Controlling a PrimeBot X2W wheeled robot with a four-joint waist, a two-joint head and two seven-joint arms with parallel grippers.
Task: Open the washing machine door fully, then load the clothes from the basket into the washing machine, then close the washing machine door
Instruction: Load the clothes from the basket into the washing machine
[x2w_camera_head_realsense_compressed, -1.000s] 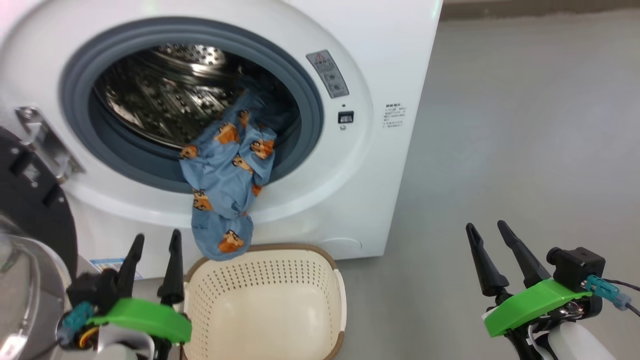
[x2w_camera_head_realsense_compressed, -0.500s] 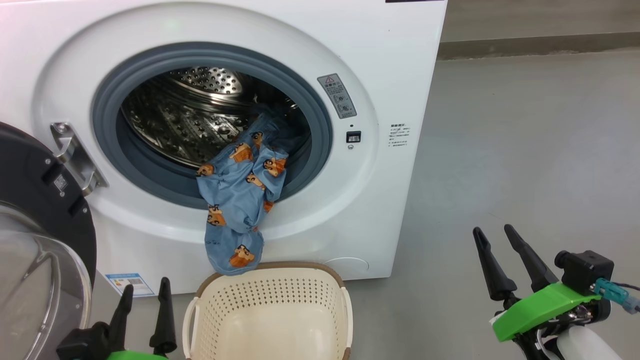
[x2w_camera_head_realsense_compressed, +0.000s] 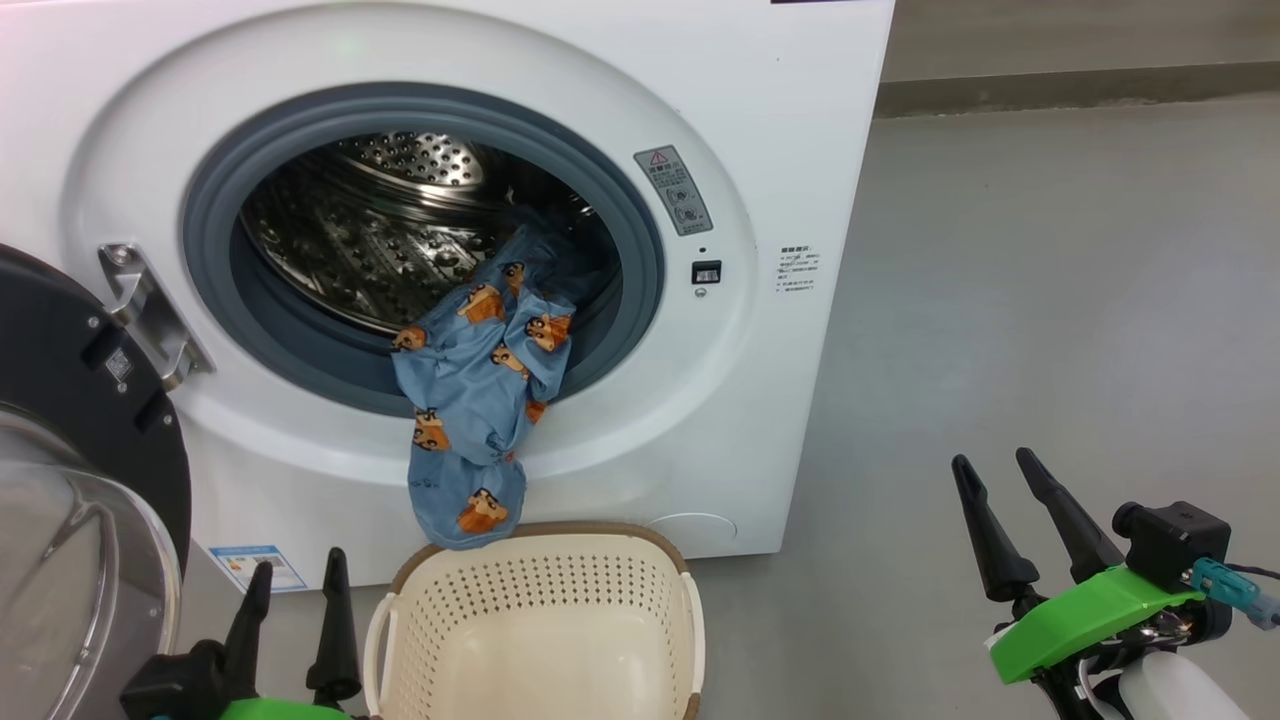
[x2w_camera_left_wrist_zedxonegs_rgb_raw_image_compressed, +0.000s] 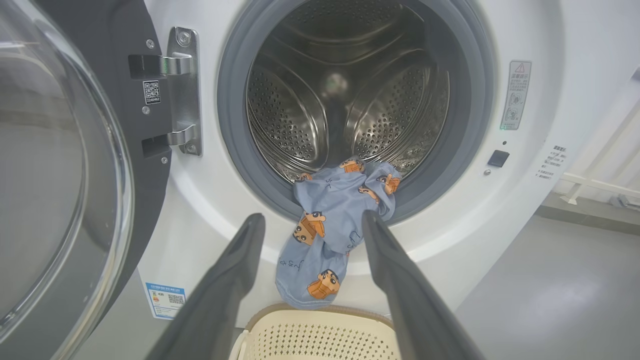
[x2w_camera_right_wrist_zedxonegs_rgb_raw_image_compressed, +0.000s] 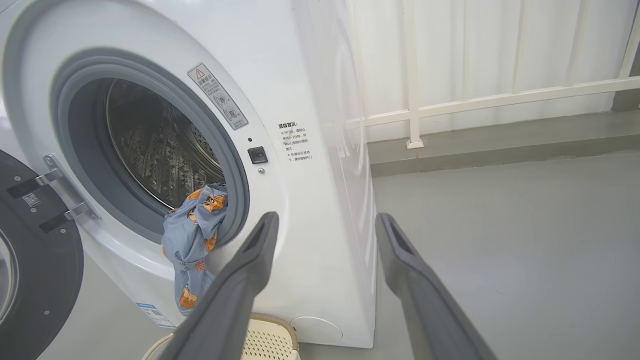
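The washing machine (x2w_camera_head_realsense_compressed: 780, 150) stands ahead with its drum showing. The washing machine door (x2w_camera_head_realsense_compressed: 60, 400) is swung wide to the left on its hinge. The clothes (x2w_camera_head_realsense_compressed: 470, 400), blue with orange faces, hang from the drum over the grey gasket, their lower end reaching the back rim of the basket (x2w_camera_head_realsense_compressed: 530, 590). In the head view the basket's inside looks bare. My left gripper (x2w_camera_head_realsense_compressed: 298, 562) is open left of the basket, holding nothing; in the left wrist view (x2w_camera_left_wrist_zedxonegs_rgb_raw_image_compressed: 312, 216) its fingers frame the clothes (x2w_camera_left_wrist_zedxonegs_rgb_raw_image_compressed: 330, 200) from a distance. My right gripper (x2w_camera_head_realsense_compressed: 992, 460) is open over the floor at the right.
Grey floor (x2w_camera_head_realsense_compressed: 1050, 300) spreads right of the machine. A white railing with a curtain (x2w_camera_right_wrist_zedxonegs_rgb_raw_image_compressed: 475, 95) and a low kerb run behind it. The door's glass bowl (x2w_camera_left_wrist_zedxonegs_rgb_raw_image_compressed: 50, 175) bulges close to my left gripper's left side. A blue label (x2w_camera_head_realsense_compressed: 245, 568) sits low on the machine front.
The head view has shifted, so the machine now sits lower and further right. My left gripper has drawn back toward the bottom edge. The clothes hang as before.
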